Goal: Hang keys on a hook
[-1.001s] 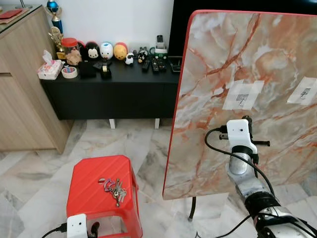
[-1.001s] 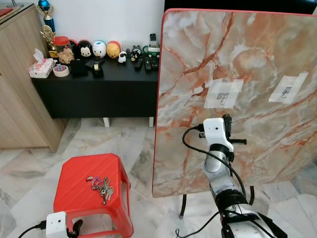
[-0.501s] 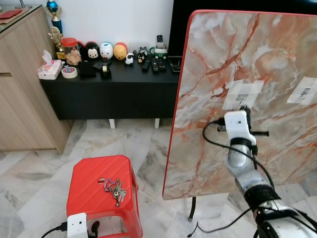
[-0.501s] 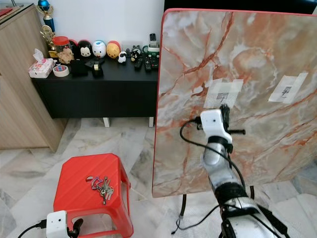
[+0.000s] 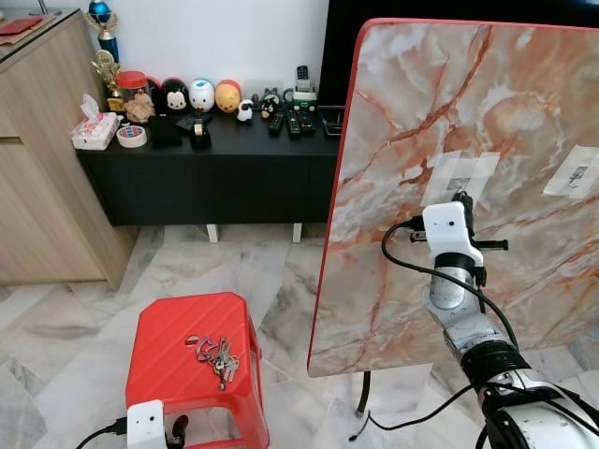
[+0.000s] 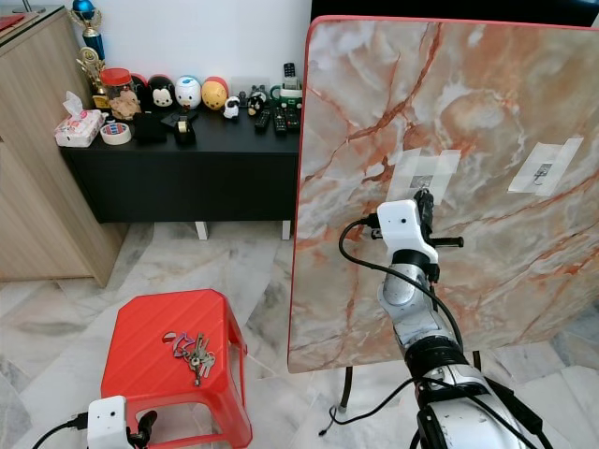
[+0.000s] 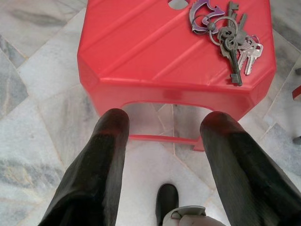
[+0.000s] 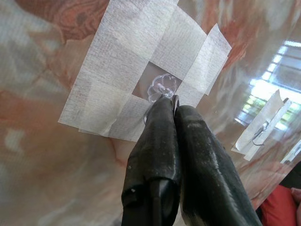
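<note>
floor [image 5: 234, 271]: polished marble tiles, pale grey and cream with darker veining. rear wall [image 5: 234, 37]: plain white. a low black cabinet [image 5: 215, 168] stands against that wall on short white feet. its top carries 1 tissue box [image 5: 92, 133], 1 roll of tape [image 5: 131, 137], a row of round cartoon figurines [image 5: 197, 95], several remote controls [image 5: 295, 120] and 1 red-lidded jar [image 5: 132, 86]. a light wood cupboard [image 5: 47, 159] stands at the robot's left, beside the cabinet, with a small trophy [image 5: 101, 28] just behind its rear corner. a dark screen [image 5: 342, 37] rises behind the cabinet's right end. lighting is even and bright. a bright window reflection [image 8: 268, 84] shows in the right wrist view.
</note>
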### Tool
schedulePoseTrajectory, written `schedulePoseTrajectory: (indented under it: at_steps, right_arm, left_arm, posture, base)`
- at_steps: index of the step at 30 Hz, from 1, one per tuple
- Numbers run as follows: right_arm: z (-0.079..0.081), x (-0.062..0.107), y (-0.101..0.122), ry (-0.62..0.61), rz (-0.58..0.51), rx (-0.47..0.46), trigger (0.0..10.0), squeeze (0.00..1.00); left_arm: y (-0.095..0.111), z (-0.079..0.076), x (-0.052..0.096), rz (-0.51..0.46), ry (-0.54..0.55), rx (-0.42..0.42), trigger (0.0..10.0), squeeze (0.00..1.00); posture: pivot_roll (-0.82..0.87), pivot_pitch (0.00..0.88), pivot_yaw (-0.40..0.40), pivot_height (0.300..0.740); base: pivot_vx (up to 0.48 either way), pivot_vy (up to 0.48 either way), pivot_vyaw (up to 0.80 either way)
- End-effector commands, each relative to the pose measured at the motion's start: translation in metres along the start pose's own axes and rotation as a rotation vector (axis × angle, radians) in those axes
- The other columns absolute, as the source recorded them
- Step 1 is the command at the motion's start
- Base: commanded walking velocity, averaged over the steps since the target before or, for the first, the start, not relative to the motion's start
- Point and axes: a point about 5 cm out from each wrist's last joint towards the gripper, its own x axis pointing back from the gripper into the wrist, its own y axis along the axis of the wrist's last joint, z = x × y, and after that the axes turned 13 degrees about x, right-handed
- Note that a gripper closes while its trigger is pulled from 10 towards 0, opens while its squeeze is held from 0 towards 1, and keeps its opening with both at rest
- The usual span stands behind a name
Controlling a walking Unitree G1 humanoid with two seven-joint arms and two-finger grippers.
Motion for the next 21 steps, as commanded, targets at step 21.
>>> schedulePoseTrajectory:
  at_steps: [21]
  right_arm:
    - [0.0004, -0.0054, 0.0014, 0.021, 0.031, 0.005, 10.0, 0.00]
  left_arm:
    - [-0.0009, 0.0008, -0.0003, 0.014, 0.006, -0.002, 10.0, 0.00]
  posture:
    - [0.08, 0.000, -0.088, 0.728]
  base:
    - [0.000, 0.000, 0.00]
